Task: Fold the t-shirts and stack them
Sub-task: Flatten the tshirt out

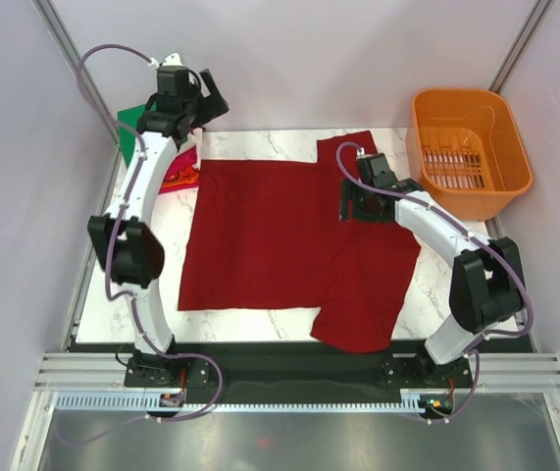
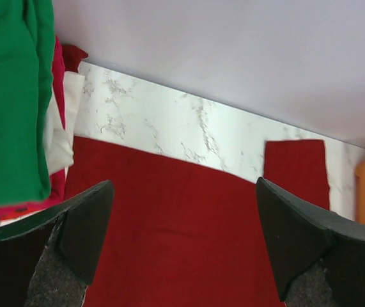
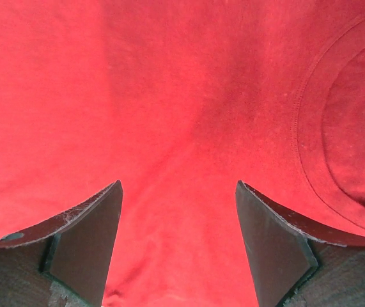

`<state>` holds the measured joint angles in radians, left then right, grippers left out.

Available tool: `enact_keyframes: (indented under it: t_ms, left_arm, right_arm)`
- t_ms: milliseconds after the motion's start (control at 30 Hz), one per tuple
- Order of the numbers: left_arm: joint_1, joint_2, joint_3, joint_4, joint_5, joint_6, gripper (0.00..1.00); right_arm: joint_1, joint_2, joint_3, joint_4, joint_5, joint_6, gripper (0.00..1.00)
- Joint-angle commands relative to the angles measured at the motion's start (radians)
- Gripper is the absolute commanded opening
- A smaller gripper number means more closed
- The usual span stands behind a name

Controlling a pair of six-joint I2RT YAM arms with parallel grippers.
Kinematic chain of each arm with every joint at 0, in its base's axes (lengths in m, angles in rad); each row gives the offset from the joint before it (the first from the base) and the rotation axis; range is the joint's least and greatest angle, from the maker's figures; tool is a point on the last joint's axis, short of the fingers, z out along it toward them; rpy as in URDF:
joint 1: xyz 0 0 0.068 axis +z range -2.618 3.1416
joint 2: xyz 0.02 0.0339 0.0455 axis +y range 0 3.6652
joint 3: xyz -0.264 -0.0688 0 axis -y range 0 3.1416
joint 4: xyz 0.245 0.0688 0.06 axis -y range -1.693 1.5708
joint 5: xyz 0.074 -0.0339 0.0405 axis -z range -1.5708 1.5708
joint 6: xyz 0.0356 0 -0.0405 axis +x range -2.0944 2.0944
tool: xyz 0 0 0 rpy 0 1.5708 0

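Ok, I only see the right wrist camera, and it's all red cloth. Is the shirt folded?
Observer: No. From above, the large dark red t-shirt lies spread out on the white marble table.
Operator: Where's the other arm?
Observer: Far left corner; the left gripper hangs open, holding nothing.
Operator: Any more shirts?
Observer: Yes, a pile beside that arm, with a green folded t-shirt on top.
Operator: Anything else?
Observer: An orange plastic basket, far right.

1 dark red t-shirt (image 1: pixel 260 235); at least 3 folded t-shirts (image 2: pixel 9 96); 1 orange basket (image 1: pixel 476 201)
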<state>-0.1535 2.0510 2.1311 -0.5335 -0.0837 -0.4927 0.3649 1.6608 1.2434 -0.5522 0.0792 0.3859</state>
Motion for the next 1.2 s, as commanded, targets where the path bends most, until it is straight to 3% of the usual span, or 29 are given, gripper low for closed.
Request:
enact_keyframes:
  t_ms: [0,200,233,333,500,567,900,1167]
  left_arm:
    - [-0.003,-0.238,-0.135,0.009,0.098,0.02,1.0]
    - [-0.006,-0.627,-0.748,0.001,0.059,-0.021,1.0]
    - [-0.009,-0.74,-0.908,-0.028,0.079,-0.115,0.98]
    - [-0.061,-0.879,-1.147,-0.107,0.056,-0.196,0.99]
    - [-0.158,-1.1,-1.31,-0.339,-0.066,-0.36,0.97]
    - [-0.158,-1.176,-1.413,-0.348,-0.123,-0.429,0.96]
    - [-0.12,-1.098,-1.543,-0.329,-0.106,-0.466,0.96]
    - [-0.072,-1.025,-1.559,-0.329,-0.106,-0.466,0.96]
  right_arm:
    - [0.008,-0.093,0.036,-0.023,0.031,0.014,0.8]
    - [0.016,-0.265,-0.073,-0.034,0.192,0.136,0.8]
    - [0.016,-0.316,-0.093,-0.034,0.212,0.145,0.81]
    - [0.016,-0.395,-0.159,-0.032,0.238,0.15,0.82]
    - [0.017,-0.472,-0.205,0.006,0.144,0.116,0.82]
    - [0.017,-0.477,-0.216,0.017,0.125,0.104,0.82]
    - [0.017,-0.427,-0.236,0.051,0.031,0.061,0.82]
    - [0.017,-0.389,-0.254,0.061,0.033,0.051,0.82]
